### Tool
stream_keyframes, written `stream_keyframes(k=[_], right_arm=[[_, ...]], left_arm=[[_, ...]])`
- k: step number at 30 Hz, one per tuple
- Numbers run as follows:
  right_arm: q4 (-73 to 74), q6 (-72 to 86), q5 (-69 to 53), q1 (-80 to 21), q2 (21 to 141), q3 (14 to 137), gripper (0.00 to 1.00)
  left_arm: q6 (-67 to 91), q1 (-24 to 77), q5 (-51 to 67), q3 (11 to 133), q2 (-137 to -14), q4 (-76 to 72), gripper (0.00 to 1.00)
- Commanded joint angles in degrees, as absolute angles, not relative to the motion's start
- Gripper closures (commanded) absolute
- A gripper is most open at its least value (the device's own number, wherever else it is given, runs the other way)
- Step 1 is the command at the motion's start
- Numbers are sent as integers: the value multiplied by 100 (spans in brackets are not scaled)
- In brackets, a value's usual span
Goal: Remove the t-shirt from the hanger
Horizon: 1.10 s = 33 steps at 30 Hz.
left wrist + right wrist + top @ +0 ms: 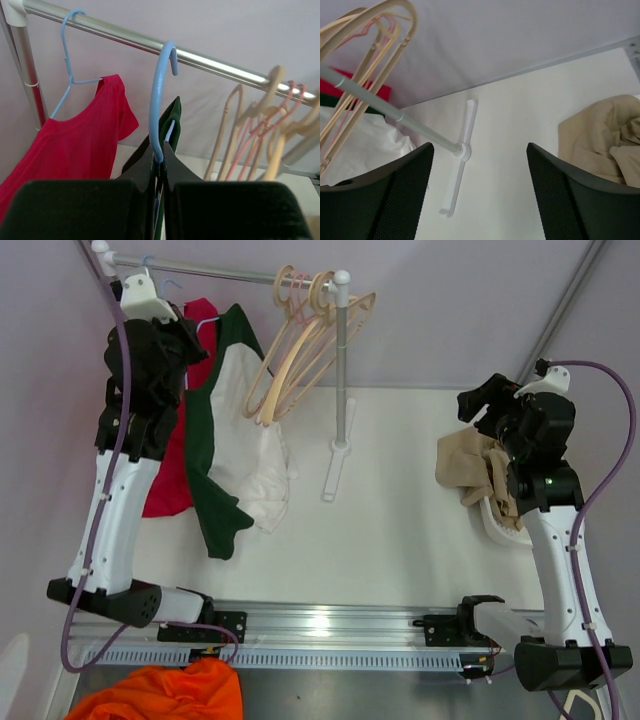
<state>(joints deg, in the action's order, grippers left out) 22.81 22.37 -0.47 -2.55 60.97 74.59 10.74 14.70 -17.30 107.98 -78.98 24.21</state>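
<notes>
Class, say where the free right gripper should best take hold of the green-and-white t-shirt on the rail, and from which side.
Grip the loose white lower body of the green-and-white t-shirt, coming from the right with the open right gripper. That fabric hangs free facing that arm, while the left gripper pinches the light blue plastic hanger at its neck, likely steadying it.

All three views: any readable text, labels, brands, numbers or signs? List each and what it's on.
No readable text in any view.
red t-shirt: plain, with no print or tag showing.
green-and-white t-shirt: plain, with no print showing.
thick blue hanger and beige hangers: no marks.
aluminium rail at the arm bases: nothing legible; any marking is too small to tell.
</notes>
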Motion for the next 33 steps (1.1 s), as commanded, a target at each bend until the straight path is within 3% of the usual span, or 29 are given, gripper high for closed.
stream_keyframes(k=[1,5,11,25,33], right_arm=[[1996,2030,-1166,-299,5792,7322,19],[1565,2170,-2415,-325,5880,7163,19],[924,2110,-2979,-790,5766,6830,13],[388,1363,-2145,-3811,6318,6680,10],[-281,1274,-2126,-4842,7154,6794,10]], left_arm=[[1240,1915,-2223,10558,-7190,2276,99],[1002,2408,-2944,10153,-6803,2198,99],[1072,2812,-3944,9835,-6530,2522,99],[932,3700,-5930,9273,-6671,2505,99],[985,4183,-7408,9299,-7083,2575,99]])
